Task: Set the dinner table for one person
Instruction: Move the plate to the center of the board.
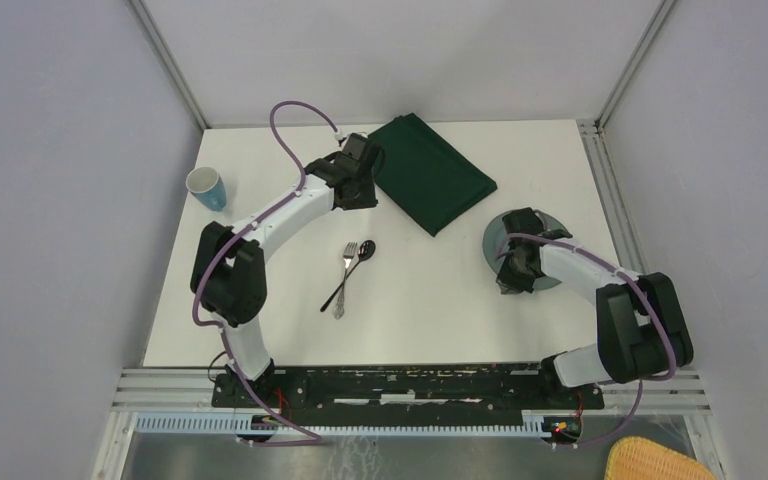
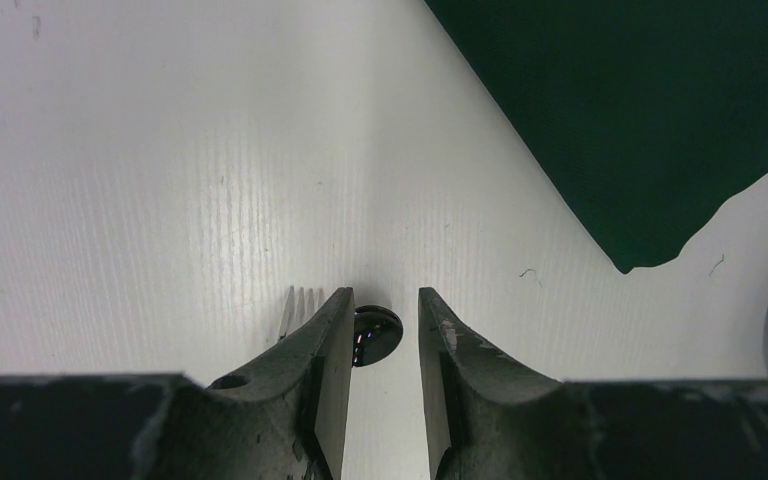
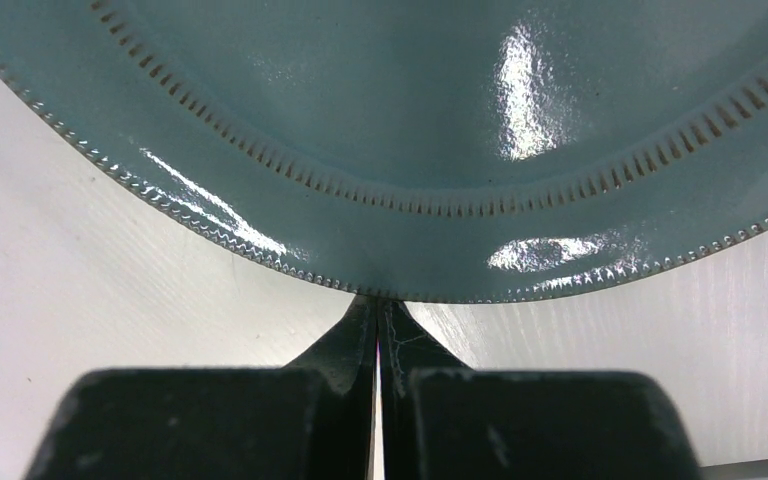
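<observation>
I had the right jaws pinched shut at the near rim of the teal plate (image 3: 380, 120), just right of the green cloth (image 1: 430, 170) on the white desk (image 1: 440, 300), while the left jaws hung parted at that cloth's left edge, facing the spoon (image 2: 378, 333).

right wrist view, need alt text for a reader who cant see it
A glossy teal plate with a beaded rim fills the upper frame. The right pincer, fingers closed together, has its tips at the plate's near rim, over the white dinner table.
</observation>
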Robot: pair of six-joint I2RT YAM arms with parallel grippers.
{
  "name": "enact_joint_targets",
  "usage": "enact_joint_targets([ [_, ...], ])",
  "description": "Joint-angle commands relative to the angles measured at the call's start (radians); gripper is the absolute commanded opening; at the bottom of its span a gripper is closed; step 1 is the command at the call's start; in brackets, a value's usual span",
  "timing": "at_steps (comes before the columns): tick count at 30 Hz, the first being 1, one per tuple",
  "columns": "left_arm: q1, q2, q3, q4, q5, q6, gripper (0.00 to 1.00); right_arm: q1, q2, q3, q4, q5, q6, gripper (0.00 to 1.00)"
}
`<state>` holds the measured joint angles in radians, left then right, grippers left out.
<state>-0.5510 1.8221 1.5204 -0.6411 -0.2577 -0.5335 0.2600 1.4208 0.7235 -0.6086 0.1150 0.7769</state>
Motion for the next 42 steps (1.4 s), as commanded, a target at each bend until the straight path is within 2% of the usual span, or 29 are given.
enact_joint_targets([
  [1,0.006,0.006,0.03,0.021,0.005,0.046,0.37,-0.034,0.042,0.061,0.053,0.029,-0.036,0.0],
  [17,0.008,0.008,0.039,0.015,-0.004,0.054,0.37,-0.163,0.195,0.173,0.082,0.017,-0.061,0.0],
  [30,0.009,0.015,0.041,0.014,-0.006,0.056,0.37,-0.335,0.245,0.246,0.077,-0.016,-0.099,0.0],
  [42,0.01,0.025,0.046,0.014,-0.01,0.055,0.37,-0.363,0.284,0.289,0.066,-0.022,-0.117,0.0],
])
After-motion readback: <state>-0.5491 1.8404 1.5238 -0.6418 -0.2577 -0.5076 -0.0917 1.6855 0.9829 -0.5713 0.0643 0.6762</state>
